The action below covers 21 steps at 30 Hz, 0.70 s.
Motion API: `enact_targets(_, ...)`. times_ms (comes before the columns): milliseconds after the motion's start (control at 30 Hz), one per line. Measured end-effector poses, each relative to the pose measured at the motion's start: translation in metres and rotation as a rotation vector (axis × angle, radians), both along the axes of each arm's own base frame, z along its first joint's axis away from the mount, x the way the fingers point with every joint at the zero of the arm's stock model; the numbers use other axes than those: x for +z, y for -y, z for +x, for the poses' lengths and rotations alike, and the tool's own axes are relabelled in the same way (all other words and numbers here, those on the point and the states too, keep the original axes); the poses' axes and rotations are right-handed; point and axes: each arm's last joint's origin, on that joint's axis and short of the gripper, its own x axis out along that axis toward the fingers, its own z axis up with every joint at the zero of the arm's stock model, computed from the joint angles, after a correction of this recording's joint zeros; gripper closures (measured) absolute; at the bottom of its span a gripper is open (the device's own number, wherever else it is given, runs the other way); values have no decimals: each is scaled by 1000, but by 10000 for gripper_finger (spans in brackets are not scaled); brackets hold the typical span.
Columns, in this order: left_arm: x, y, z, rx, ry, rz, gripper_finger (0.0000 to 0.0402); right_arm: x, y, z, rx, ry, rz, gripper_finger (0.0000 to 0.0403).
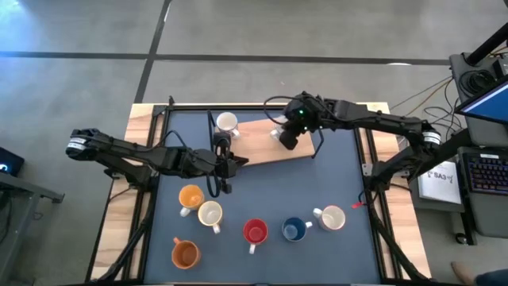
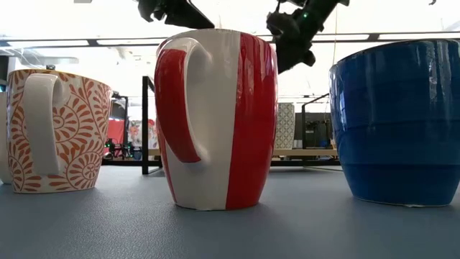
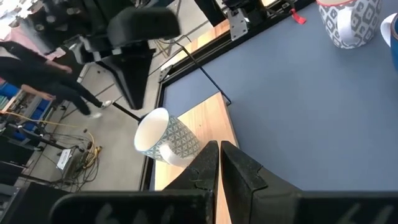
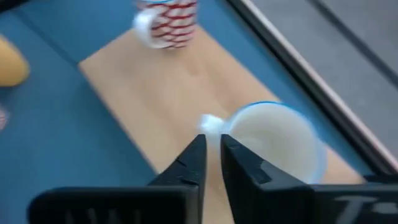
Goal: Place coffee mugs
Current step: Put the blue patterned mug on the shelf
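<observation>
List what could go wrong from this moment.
1. The right pincer is at the handle of the blue-rimmed mug near the board edge; a poor grip could tip it or push it off.
2. The left pincer hovers close to the patterned mug on the same board; a swing might knock it.

You have a matt blue-grey table mat (image 1: 317, 191) with a fine, slightly rough grain. On it lies a pale wooden board (image 1: 258, 141), smooth and unvarnished-looking. The red mug (image 2: 215, 119) near the mat's front edge is glossy glazed ceramic, as is the blue mug (image 2: 399, 122) beside it. The leaf-patterned mug (image 2: 54, 129) looks duller. The left gripper (image 3: 219, 163) fingers are matt black plastic.
</observation>
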Motion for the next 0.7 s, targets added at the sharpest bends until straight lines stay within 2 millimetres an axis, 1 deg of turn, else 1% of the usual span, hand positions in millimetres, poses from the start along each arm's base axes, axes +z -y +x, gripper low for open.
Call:
enact_targets(67,0,0,0,1,4,0,402,-4,-7,6,28,2,11,388)
enact_targets(200,1,-2,1,4,9,1,402,-21,-13,18,33,-44,49,394)
enact_targets(367,1,-3,1,9,13,1,402,-45,-9,34,24,-97,69,394)
enact_targets(467,1,-3,1,10,13,1,402,-57,-7,40,7,-139,65,394)
enact_targets(533,1,-3,1,10,12,1,402,-61,-4,42,-19,-162,41,394)
enact_targets(700,1,-3,1,9,12,1,402,-65,3,43,-83,-189,-21,394)
